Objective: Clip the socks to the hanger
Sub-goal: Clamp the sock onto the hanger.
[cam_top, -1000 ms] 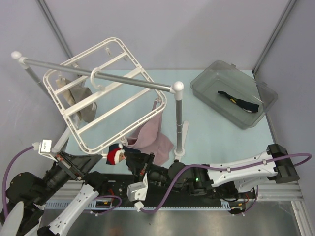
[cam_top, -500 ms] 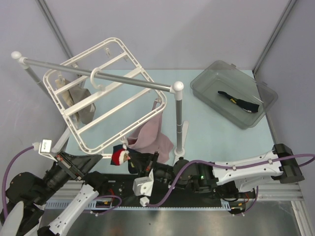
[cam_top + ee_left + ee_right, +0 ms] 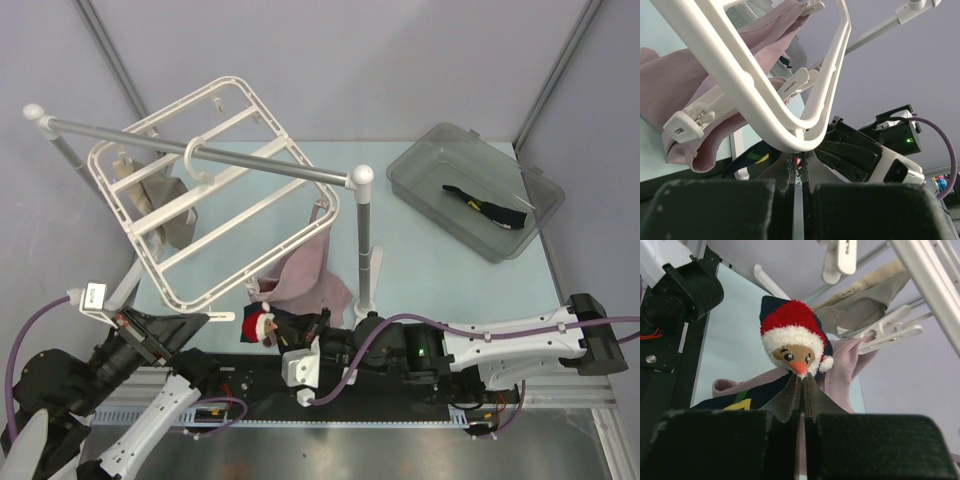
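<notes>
One sock (image 3: pixel 790 335), not yet clipped, pinched in my right gripper (image 3: pixel 800 385) below the hanger (image 3: pixel 735 75); my left gripper (image 3: pixel 798 162) closed at its corner.

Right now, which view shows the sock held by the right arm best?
Right wrist: the Santa-faced sock fills the centre, pinched in the shut right fingers. Top external shows it small, just off the hanger edge. Left wrist hides nearly all of it behind the hanger.

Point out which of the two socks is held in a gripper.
The sock with the Santa face, pinched at the tip of the shut right gripper. The other sock lies loose in the grey bin, with no gripper on it.
</notes>
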Controlling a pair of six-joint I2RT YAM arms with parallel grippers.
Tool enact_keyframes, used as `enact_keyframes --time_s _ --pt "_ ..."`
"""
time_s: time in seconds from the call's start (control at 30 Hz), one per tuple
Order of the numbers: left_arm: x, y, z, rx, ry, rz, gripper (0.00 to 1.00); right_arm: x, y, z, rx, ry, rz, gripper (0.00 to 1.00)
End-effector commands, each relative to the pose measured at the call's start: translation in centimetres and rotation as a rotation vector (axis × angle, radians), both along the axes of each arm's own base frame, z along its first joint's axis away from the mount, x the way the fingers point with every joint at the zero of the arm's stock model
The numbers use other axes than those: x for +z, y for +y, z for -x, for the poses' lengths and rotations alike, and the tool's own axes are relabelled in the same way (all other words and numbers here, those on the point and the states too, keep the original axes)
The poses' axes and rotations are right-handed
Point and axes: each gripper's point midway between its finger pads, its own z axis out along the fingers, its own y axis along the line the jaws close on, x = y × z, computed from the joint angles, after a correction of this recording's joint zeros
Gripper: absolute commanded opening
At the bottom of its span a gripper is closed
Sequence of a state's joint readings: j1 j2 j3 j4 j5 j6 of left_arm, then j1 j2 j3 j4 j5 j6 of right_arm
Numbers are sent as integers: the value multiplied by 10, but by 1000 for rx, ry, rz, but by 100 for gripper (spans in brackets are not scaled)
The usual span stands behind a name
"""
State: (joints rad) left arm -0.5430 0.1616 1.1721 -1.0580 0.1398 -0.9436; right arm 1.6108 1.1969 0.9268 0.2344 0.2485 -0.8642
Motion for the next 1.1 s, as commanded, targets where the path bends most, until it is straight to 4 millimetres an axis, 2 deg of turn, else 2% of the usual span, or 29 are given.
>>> enact_keyframes --time_s 0.0,0.17,0.37,0.77,1.07 --pt "-3 -8 6 -57 43 2 0 22 6 1 -2 15 -73 0" --pt "-2 -8 6 -57 41 4 0 38 7 -2 -18 6 -138 0" --pt "-2 -7 7 -57 42 1 0 51 6 5 -5 -2 -175 0" --pt "-1 -9 7 -64 41 9 0 66 2 0 -34 -9 -226 0" --pt "0 -11 8 -78 40 19 0 66 16 -3 -25 -7 -229 0"
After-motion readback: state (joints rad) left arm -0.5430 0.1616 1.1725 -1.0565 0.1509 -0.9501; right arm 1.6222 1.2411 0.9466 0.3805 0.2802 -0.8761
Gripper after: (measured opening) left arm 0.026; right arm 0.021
